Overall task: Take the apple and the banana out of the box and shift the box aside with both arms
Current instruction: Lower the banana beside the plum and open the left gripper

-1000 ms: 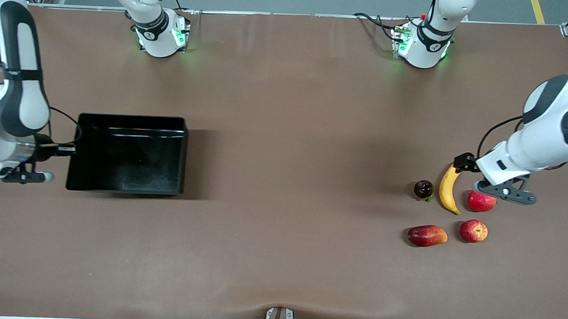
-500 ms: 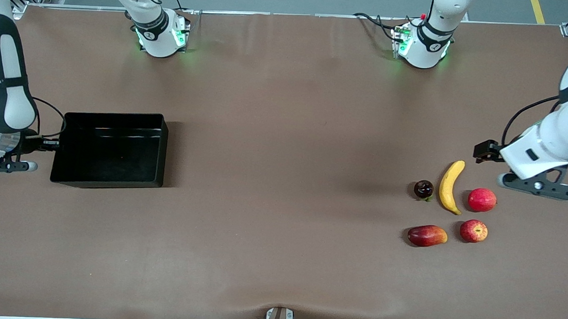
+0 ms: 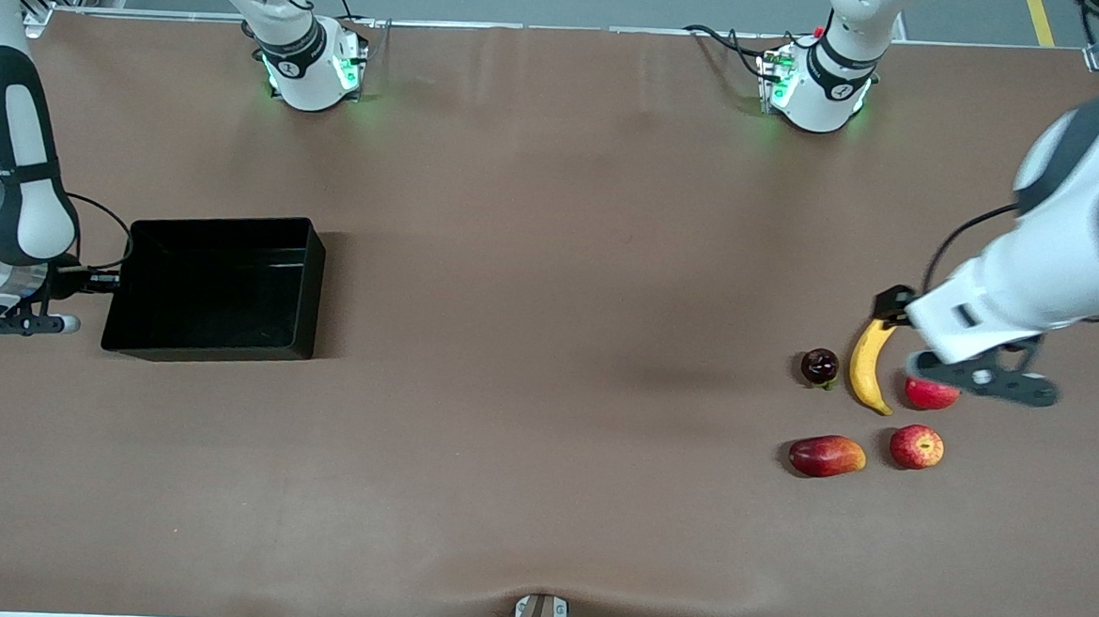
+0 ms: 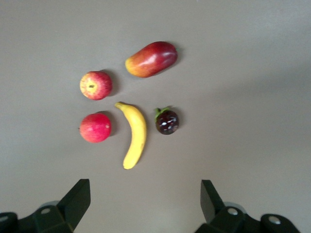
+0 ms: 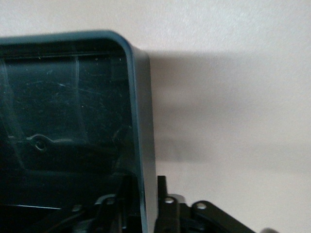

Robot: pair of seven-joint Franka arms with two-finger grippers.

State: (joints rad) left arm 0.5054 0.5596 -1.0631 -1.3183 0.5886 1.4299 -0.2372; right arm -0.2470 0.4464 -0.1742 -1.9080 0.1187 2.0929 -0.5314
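The box (image 3: 215, 288), empty, is straddled at its wall by the loosening right end effector (image 5: 146, 204); banana (image 3: 869, 365) and apple (image 3: 916, 446), at its 3 o'clock, lie under the wide-open, empty left end effector (image 4: 145, 206). Only release remains.

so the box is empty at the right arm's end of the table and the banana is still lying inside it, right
Not quite: the banana is not in the box. The front view shows it lying on the table at the left arm's end, among the other fruit, beside the apple. The rest holds: the box sits empty at the right arm's end.
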